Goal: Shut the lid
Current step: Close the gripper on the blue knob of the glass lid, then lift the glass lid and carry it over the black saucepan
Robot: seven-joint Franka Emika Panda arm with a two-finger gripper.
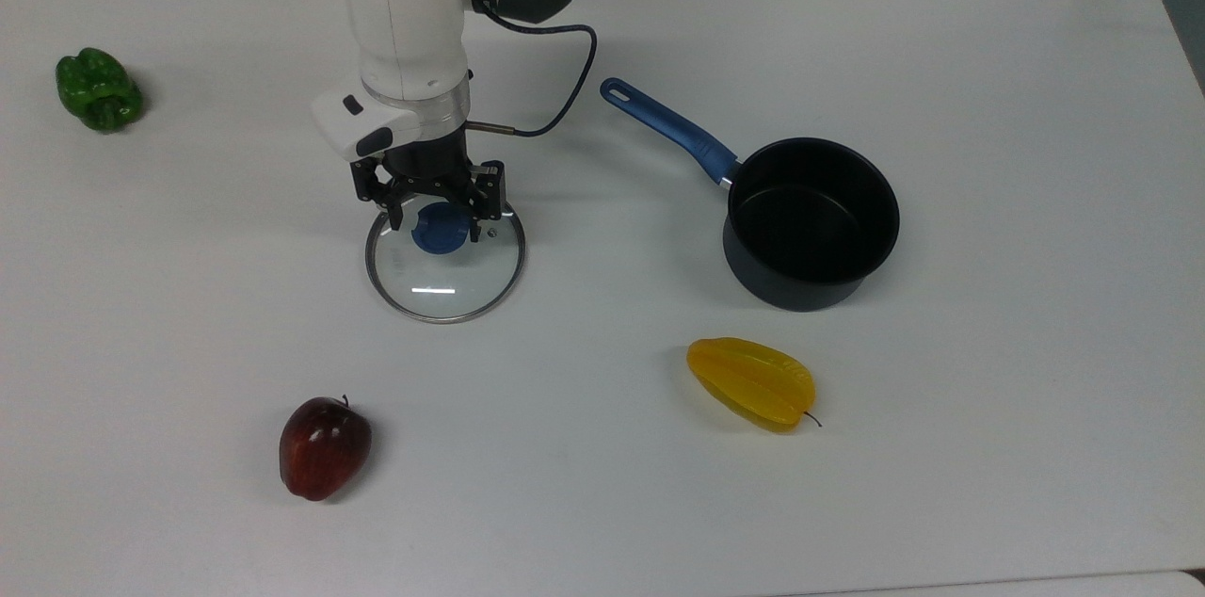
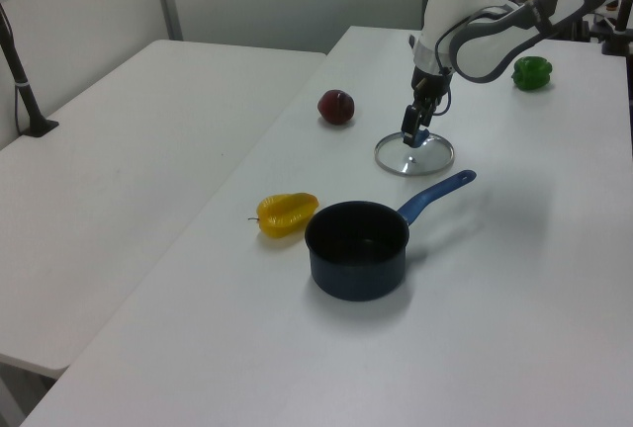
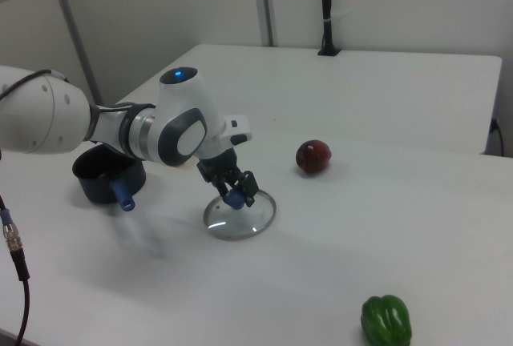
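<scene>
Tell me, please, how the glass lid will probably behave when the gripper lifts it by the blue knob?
The lid looks rigid, so it should not bend. Held only at its small central knob, it may tilt or swing. Glass is probably fragile, so setting it gently on the saucepan seems wise.

The gripper (image 1: 439, 222) covers the far part of the lid (image 1: 445, 269) in the top view. In the right view, the arm hides part of the saucepan's rim.
</scene>
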